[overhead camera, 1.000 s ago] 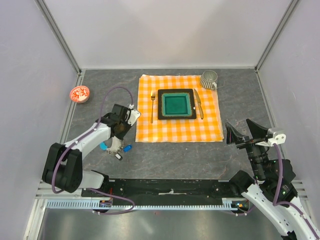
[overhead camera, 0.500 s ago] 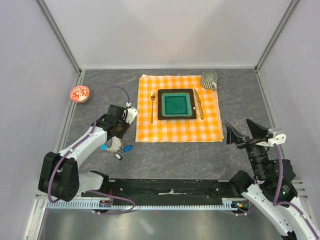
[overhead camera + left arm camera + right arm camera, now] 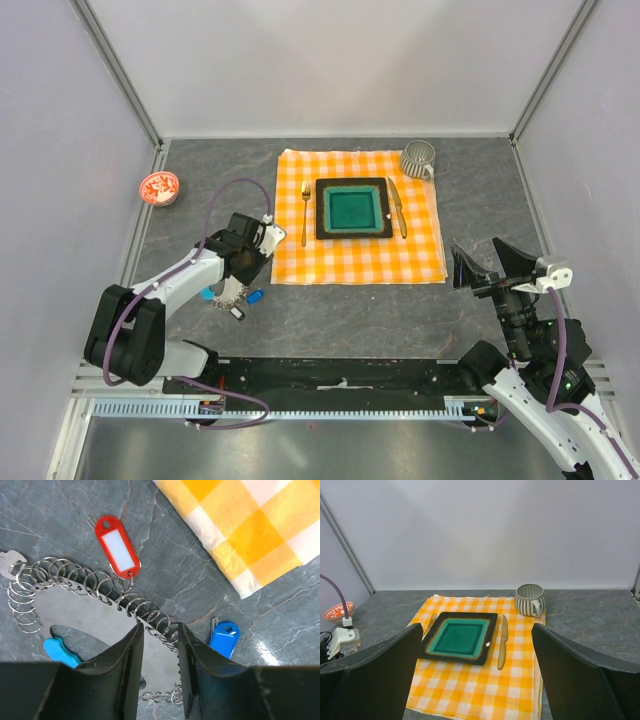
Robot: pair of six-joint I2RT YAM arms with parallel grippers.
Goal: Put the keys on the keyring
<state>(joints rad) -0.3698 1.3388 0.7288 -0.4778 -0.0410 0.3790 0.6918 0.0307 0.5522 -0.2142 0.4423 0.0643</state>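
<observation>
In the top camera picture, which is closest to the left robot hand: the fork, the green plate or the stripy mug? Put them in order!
Starting from the left gripper:
1. Fork, on the left side of the checked cloth.
2. Green plate, in the middle of the cloth.
3. Striped mug, at the cloth's far right corner.

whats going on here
The left gripper hangs over the keyring, a loop of small wire rings, jaws apart astride one stretch of it, gripping nothing. A red tag is hooked on the loop; a blue tag lies loose near the checked cloth. The right gripper is open, off to the side.
</observation>
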